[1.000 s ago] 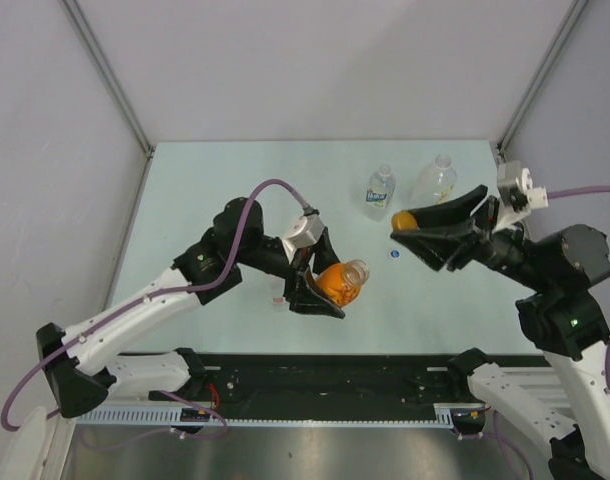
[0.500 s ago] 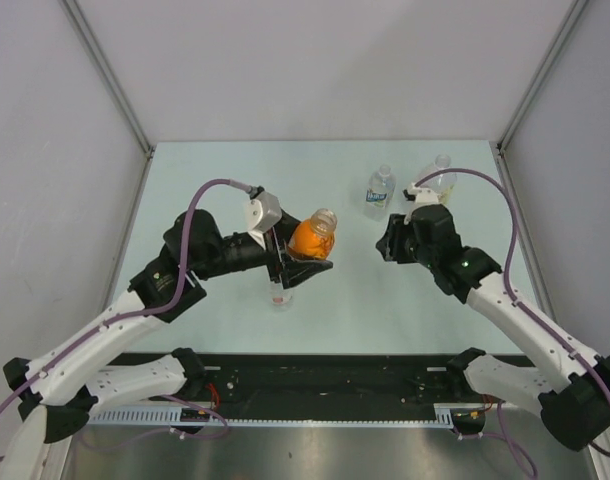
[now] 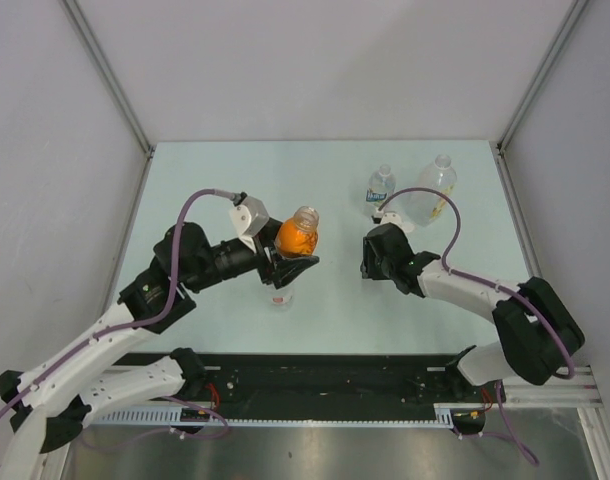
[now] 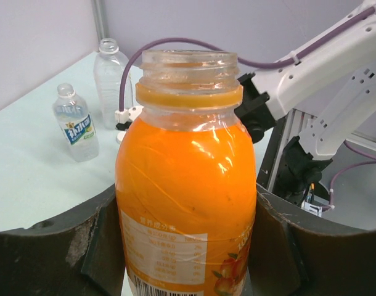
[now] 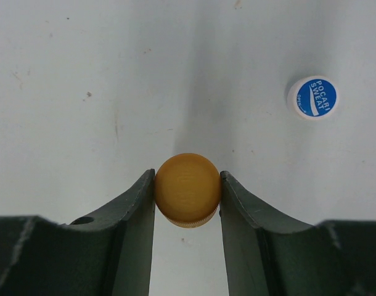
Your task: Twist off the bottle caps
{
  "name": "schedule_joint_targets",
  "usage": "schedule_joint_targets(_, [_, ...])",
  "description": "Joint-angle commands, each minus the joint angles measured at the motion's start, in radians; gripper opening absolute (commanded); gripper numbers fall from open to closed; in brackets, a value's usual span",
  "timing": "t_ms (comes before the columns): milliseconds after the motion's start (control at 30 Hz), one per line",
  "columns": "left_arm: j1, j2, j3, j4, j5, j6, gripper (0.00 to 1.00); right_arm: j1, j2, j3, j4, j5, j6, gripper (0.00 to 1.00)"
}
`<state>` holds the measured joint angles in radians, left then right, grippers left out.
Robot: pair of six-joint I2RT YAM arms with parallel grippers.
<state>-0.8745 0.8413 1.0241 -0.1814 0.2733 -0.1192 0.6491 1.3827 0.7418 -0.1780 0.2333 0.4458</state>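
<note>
My left gripper (image 4: 185, 246) is shut on the small orange bottle (image 4: 185, 185) and holds it upright above the table, its threaded neck (image 4: 189, 68) open and capless. In the top view this bottle (image 3: 296, 237) hangs left of centre. My right gripper (image 5: 188, 180) is shut on the orange-brown cap (image 5: 188, 188) and points down close over the table. A blue-and-white cap (image 5: 312, 97) lies on the table just beyond it. In the top view the right gripper (image 3: 371, 256) hides both caps.
The blue-labelled bottle (image 3: 381, 192) and the large clear bottle (image 3: 435, 182) stand at the back right, both without caps; the left wrist view shows them too. A small clear bottle (image 3: 279, 295) stands under my left gripper. The right arm (image 4: 311, 68) reaches in to the right of the orange bottle.
My left arm drew back to the left and tipped the orange bottle from slanting to upright. My right arm came down from high on the right to the table's middle, still holding the cap.
</note>
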Motion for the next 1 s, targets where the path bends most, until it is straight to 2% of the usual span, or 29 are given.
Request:
schedule_joint_targets(0, [0.003,-0.039,-0.012,0.008,-0.032,0.026,0.0,0.003,0.073,0.004,0.147,0.028,0.031,0.0])
schedule_joint_targets(300, [0.003,-0.048,-0.025,-0.001,-0.042,0.041,0.01,-0.017,0.211,0.008,0.206,-0.003,0.041,0.0])
schedule_joint_targets(600, [0.003,-0.036,-0.032,0.003,-0.049,0.046,0.03,-0.029,0.292,0.056,0.183,0.006,0.028,0.01])
schedule_joint_targets(633, [0.003,-0.036,-0.033,0.003,-0.051,0.047,0.03,-0.031,0.294,0.06,0.181,0.008,0.027,0.03])
schedule_joint_targets(733, [0.003,-0.034,-0.033,0.003,-0.049,0.047,0.04,-0.028,0.292,0.06,0.154,0.006,0.025,0.2])
schedule_joint_targets(767, [0.003,-0.031,-0.033,0.003,-0.051,0.047,0.05,-0.026,0.288,0.06,0.147,0.006,0.021,0.34])
schedule_joint_targets(867, [0.003,-0.03,-0.032,0.007,-0.052,0.047,0.06,-0.014,0.274,0.06,0.126,0.021,0.014,0.47])
schedule_joint_targets(967, [0.005,-0.025,-0.035,0.011,-0.051,0.046,0.09,0.003,0.256,0.059,0.101,0.043,0.008,0.55])
